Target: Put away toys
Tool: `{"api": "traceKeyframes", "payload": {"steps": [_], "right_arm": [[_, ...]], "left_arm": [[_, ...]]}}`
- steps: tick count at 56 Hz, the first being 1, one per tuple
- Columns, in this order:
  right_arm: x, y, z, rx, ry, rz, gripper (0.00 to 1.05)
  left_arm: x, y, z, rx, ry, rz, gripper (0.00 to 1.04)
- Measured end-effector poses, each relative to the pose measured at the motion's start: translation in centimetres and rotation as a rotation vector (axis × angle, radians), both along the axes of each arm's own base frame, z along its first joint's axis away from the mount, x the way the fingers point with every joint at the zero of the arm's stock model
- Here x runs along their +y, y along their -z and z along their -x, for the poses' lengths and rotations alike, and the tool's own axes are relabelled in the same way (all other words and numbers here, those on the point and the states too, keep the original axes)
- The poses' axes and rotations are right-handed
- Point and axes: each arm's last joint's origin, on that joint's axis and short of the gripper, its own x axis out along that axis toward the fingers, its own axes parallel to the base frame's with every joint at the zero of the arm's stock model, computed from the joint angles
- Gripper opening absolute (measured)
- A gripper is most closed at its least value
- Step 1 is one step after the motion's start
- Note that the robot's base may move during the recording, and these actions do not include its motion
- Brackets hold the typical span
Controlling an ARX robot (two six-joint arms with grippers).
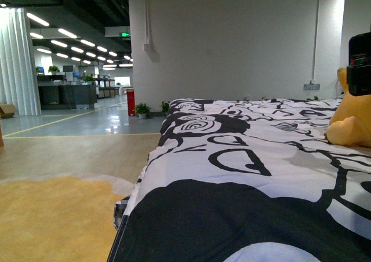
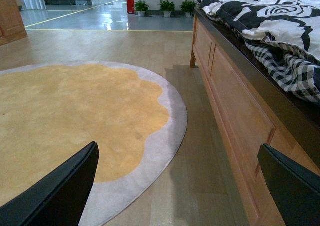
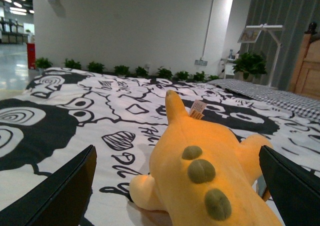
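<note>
right gripper (image 3: 175, 188) gaped empty — plush (image 3: 200, 181) lay dead ahead, lengthwise away from it | left gripper (image 2: 175, 186) (farther, over floor (image 2: 200, 176)) hung wide, empty

**Toy Only Partly Seen**

The plush toy (image 1: 351, 128) ran off the front view's right edge, its head partly covered by a dark piece of the right arm (image 1: 359, 65). In the right wrist view its face was turned away, its hindquarters were cropped, and its tag (image 3: 198, 109) was unreadable. The left gripper (image 2: 178, 147) and right gripper (image 3: 176, 153) showed only finger ends.
</note>
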Motion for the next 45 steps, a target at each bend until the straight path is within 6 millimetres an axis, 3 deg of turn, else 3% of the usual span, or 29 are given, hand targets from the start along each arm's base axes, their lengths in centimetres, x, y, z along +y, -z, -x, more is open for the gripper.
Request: {"api": "traceKeyframes", "payload": {"steps": [13,19,26,45], "right_arm": [[-0.5,-1.0,-2.7,0.21,0.143,0.078,0.98],[-1.1,-1.7,-4.3,0.447,0.138,0.106,0.98],[-1.2,-1.9,-4.6,0.618,0.128,0.097,0.98],[-3.5,-2.0,-5.9,0.728,0.231,0.061,0.98]], "left_arm": [[0.0,0.0,0.0,0.0,0.0,0.0,0.98],[0.0,0.0,0.0,0.0,0.0,0.0,0.98],[0.0,0.0,0.0,0.0,0.0,0.0,0.98],[0.0,0.0,0.0,0.0,0.0,0.0,0.98]]}}
